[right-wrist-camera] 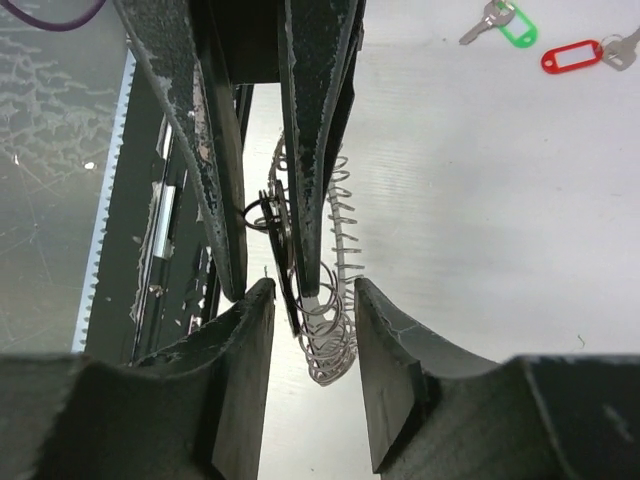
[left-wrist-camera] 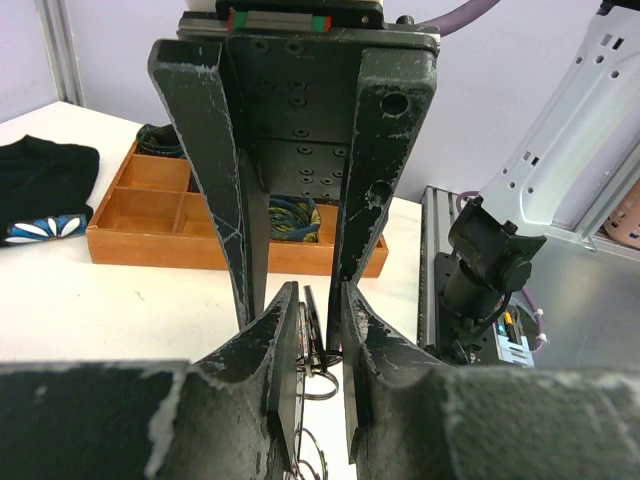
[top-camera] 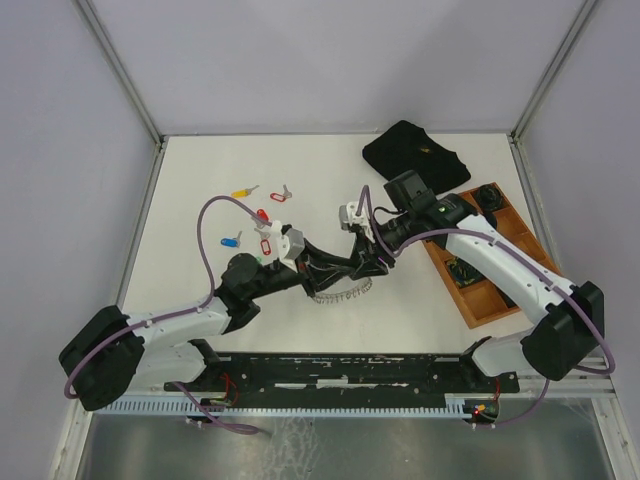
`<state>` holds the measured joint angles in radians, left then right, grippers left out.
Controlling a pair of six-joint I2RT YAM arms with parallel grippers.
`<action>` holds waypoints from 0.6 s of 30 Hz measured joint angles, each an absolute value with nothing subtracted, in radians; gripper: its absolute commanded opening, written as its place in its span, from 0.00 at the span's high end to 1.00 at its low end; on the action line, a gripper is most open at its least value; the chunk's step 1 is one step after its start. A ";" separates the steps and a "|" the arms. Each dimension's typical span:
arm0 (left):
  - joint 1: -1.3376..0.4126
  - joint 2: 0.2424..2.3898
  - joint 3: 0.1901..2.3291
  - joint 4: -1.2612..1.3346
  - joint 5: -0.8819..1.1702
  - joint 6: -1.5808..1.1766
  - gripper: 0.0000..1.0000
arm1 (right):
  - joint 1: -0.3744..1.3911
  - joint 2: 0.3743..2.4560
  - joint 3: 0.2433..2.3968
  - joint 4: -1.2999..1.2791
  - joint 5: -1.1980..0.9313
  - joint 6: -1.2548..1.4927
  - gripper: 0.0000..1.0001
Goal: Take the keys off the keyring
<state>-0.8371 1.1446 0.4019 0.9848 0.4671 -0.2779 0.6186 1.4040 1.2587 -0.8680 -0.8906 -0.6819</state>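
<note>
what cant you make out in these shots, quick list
- Left wrist: the left gripper covers most of the keyring, and the bottom edge cuts off the rest.
- Right wrist: the right gripper straddles overlapping rings. I cannot tell how many keys hang on them.
- Top external: both wrists hide the fingertips where they meet, and the right arm covers part of the wooden tray.

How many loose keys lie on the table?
6: a yellow key and a grey key farthest back, a red key nearer, a blue key at left, a red-tagged key and a green key by the left arm. More may hide under it.
</note>
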 measured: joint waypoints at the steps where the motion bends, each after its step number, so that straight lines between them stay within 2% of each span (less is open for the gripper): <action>1: -0.837 1.143 0.402 0.987 0.464 -0.279 0.97 | 0.614 1.400 1.256 -0.863 -0.897 -0.675 0.49; 4: -0.837 1.139 0.396 0.993 0.448 -0.280 0.97 | 0.594 1.380 1.235 -0.831 -0.928 -0.648 0.43; 10: -0.837 1.118 0.380 1.000 0.411 -0.297 0.97 | 0.584 1.361 1.180 -0.727 -0.979 -0.561 0.42; 18: -0.837 1.097 0.375 1.013 0.366 -0.338 0.97 | 0.584 1.357 1.061 -0.491 -0.991 -0.349 0.52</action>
<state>-0.8371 1.0966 0.3748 1.0130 0.3660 -0.3378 0.5842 1.3567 1.0611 -0.4911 -0.9909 -0.3492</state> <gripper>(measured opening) 0.268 0.517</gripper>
